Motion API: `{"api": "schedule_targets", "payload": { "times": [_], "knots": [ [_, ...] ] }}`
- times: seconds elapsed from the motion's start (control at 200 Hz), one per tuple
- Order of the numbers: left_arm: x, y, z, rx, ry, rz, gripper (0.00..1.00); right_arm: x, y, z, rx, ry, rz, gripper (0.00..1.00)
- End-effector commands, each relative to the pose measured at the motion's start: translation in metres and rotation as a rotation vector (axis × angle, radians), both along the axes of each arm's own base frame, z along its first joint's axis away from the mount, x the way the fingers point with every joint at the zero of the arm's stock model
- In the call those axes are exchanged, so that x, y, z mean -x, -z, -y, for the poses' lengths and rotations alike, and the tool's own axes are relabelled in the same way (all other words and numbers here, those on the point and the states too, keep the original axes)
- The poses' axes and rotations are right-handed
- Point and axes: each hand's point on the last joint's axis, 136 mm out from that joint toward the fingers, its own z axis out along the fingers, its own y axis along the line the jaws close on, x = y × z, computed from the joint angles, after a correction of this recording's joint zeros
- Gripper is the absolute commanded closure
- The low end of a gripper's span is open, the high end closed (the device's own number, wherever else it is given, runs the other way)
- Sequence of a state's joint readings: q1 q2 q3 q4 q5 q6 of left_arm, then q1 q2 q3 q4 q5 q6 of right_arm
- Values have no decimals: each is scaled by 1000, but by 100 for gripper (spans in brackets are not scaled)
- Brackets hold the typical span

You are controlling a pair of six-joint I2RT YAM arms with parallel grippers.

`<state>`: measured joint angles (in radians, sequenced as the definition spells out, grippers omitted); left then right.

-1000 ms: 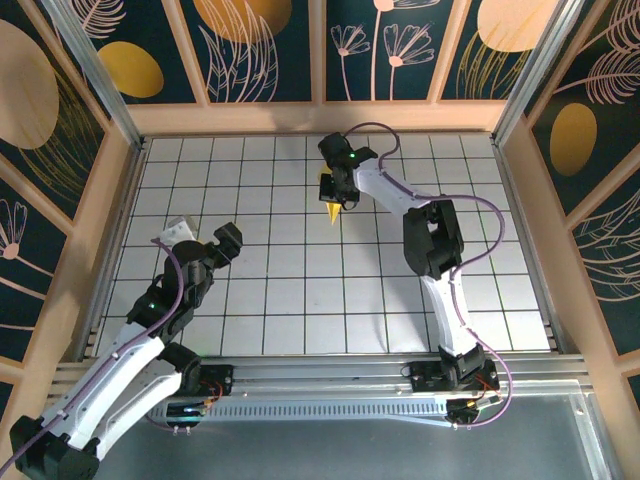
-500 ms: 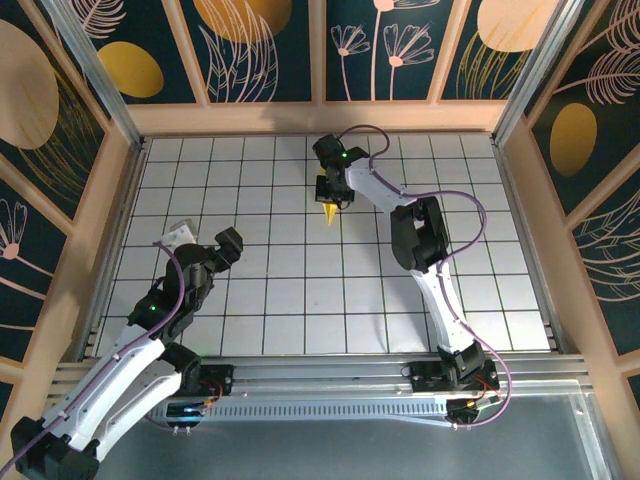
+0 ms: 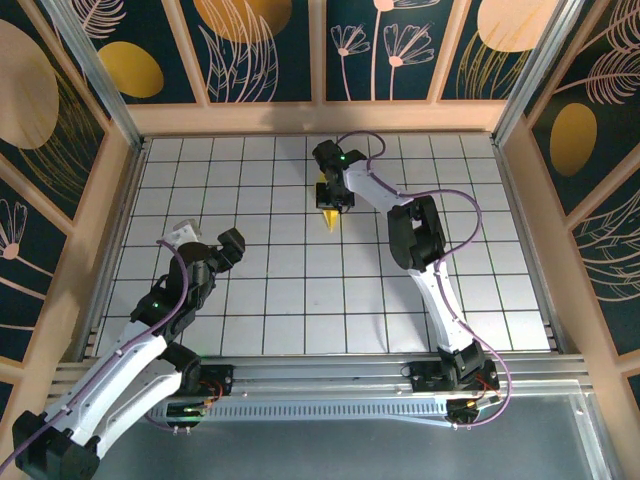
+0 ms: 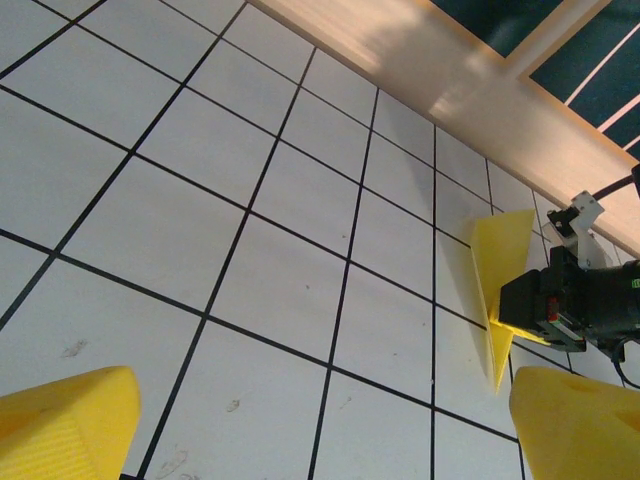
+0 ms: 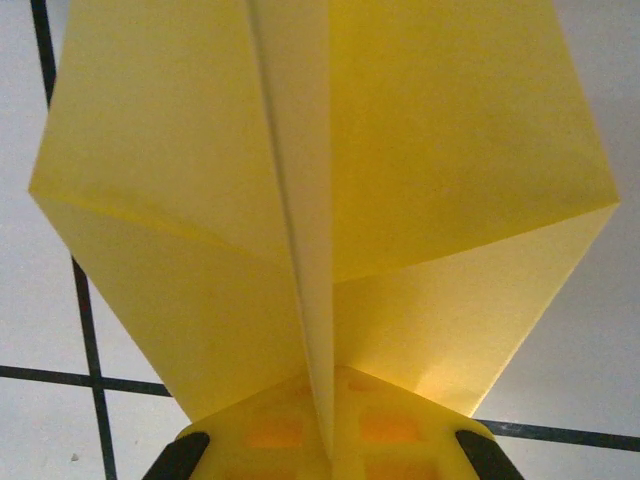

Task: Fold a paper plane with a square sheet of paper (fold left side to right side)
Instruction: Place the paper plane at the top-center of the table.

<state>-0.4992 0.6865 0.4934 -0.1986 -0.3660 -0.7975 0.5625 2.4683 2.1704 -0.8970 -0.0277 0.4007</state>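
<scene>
Since a second ago right arm has drifted slightly left, plane with it; left arm barely changed. right pincer (image 3: pixel 334 196) pressed together on centre crease of paper plane (image 3: pixel 328 217), far-centre of table (image 3: pixel 300 300), nose toward arm bases. left pincer (image 3: pixel 206 240) spread wide, empty, well apart at left. Folding looks near done, judging by dart shape. Advice: keep pinch on crease, lower slowly, keep wings even, don't crush nose. Can't tell if nose touches table. Tail shows beyond right pincer; far end cut off in right wrist view.
</scene>
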Motion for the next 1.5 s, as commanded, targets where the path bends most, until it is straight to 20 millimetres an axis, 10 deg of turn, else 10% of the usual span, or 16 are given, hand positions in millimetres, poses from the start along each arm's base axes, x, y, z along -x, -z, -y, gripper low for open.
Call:
{"api": "schedule_targets", "payload": {
  "times": [0.0,0.821,1.496],
  "knots": [
    [0,3,0,14,-2,-3,5,6,9,2,22,-12,-38,100],
    [-3,-6,-1,5,-11,12,5,20,33,8,42,24,-87,78],
    [-7,-7,1,-7,-12,-6,4,22,-2,14,96,52,-6,69]
  ]
}}
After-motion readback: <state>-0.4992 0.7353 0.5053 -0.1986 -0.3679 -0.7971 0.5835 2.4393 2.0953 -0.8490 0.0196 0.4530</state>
